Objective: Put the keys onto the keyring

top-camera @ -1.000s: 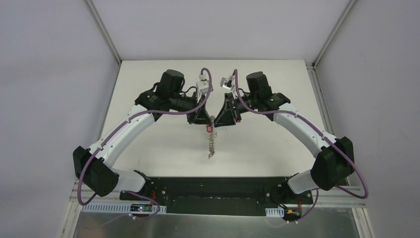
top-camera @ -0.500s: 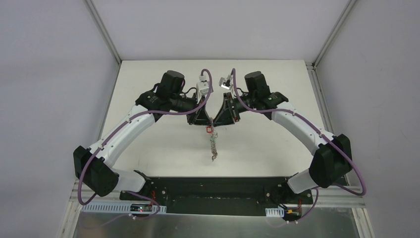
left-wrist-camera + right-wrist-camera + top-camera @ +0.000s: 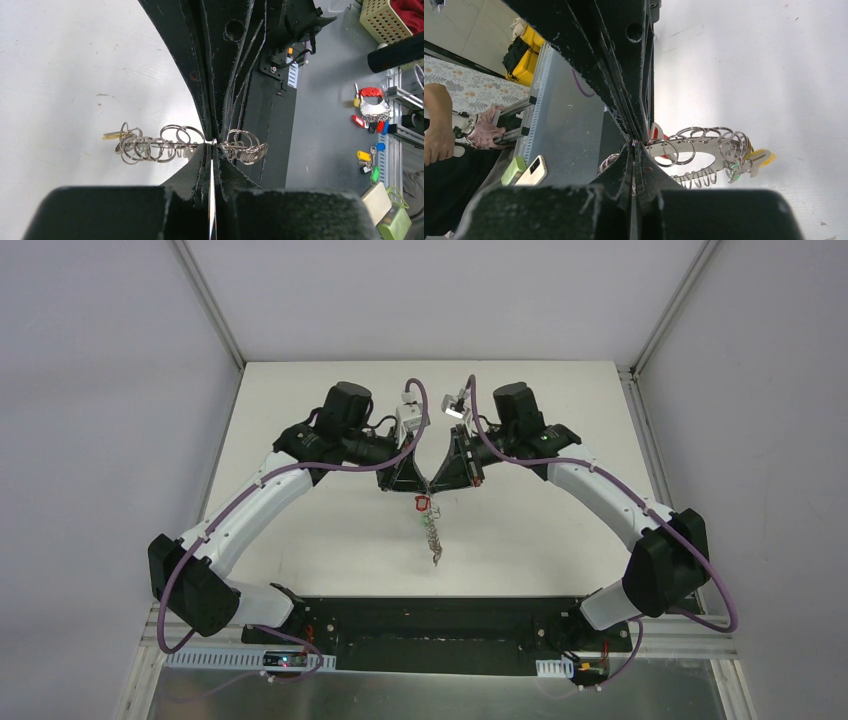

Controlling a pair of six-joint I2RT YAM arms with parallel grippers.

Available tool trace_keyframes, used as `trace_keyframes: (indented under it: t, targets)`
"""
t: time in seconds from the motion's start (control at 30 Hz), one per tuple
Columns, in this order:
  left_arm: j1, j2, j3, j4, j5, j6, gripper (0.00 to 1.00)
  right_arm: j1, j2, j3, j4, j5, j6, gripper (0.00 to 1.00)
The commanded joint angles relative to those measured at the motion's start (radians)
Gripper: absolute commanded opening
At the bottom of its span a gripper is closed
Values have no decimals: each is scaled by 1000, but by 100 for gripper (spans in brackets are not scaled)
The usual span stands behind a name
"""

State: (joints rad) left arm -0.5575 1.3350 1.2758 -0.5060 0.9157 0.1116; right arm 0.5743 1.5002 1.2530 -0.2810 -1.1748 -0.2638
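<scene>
Both grippers meet tip to tip above the middle of the white table. The keyring point(image 3: 430, 530) hangs below them like a chain, edge-on from above. In the right wrist view the keyring point(image 3: 684, 148) is a flat grey ring with a wide hole and many small wire rings on its rim. On it hang a red key point(image 3: 655, 132), a yellow key point(image 3: 762, 157) and a green key point(image 3: 734, 173). My left gripper point(image 3: 212, 144) is shut on the keyring point(image 3: 165, 146). Opposite it, my right gripper point(image 3: 632, 145) is shut on the same spot of the rim.
The white table point(image 3: 320, 530) ends at the black base plate point(image 3: 430, 625) near the arms. Off the table lie spare coloured keys point(image 3: 371, 161), a bunch of keys point(image 3: 371, 106), a phone point(image 3: 535, 171) and a green box point(image 3: 514, 170). A person's hand point(image 3: 436, 131) shows at the far left.
My right gripper's jaws have shut on the keyring beside the left gripper. The hanging end of the keyring has swung slightly to the right.
</scene>
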Motion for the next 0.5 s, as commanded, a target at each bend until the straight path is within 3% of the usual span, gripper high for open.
trace_keyframes:
  t: [0.0,0.07,0.23,0.47]
  targets:
    - [-13,-16,2,46,52,-3,0,0,0,47,38,-36,19,0]
    - [-10,-25,2,45,53,17,4,-15,2,52,43,-56,31,0]
    - [0,-51,-6,23,65,111,28,-36,-6,37,102,-93,95,0]
    - [27,-75,-29,18,69,219,41,-47,-24,3,165,-112,155,0]
